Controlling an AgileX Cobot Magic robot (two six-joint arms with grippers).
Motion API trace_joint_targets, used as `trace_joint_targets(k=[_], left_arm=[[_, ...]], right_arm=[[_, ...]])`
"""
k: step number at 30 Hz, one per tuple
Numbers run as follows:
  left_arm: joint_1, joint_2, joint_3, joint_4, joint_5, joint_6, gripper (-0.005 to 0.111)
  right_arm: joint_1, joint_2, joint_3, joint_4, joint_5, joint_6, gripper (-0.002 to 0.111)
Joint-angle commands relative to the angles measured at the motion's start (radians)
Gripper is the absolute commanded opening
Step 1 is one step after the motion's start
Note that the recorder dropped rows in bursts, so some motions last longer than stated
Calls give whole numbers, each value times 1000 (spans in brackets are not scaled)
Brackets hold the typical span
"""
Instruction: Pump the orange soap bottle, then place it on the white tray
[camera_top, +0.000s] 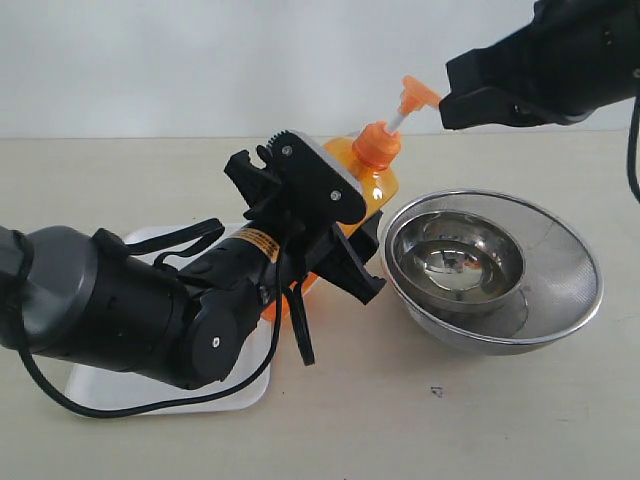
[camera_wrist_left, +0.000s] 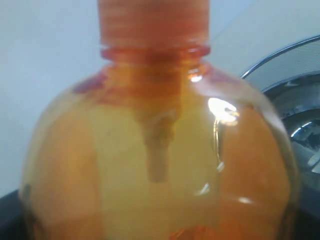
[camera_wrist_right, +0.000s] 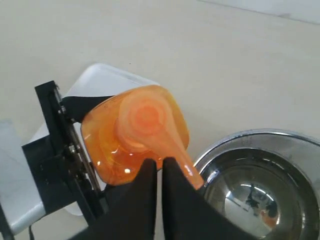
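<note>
Exterior view: translucent orange soap bottle (camera_top: 378, 182).

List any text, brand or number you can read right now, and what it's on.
Nothing can be read.
The yellow sticker on the left arm: dark print, too small to read.
The orange soap bottle: no label text shows in any view.

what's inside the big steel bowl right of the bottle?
A smaller steel bowl sits nested in the outer steel bowl. Only reflections show inside the smaller one. It covers the outer bowl's floor, so anything under it can't be seen.
</note>
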Motion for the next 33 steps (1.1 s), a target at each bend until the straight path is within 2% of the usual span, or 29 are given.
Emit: trace_joint_targets(k=[1,16,27,33], left_arm=[[2,1,-3,-3,-28,11,5],[2,1,-3,-3,-28,11,5],[2,1,-3,2,-28,11,5],[2,1,-3,2,-28,11,5]], right_arm=[[1,6,-3,-53,-29,35,0],[1,15,-3,-83,-59,53,0],[1,-20,-3,-8,19,32,0],[1,32,-3,49,31,4,0]])
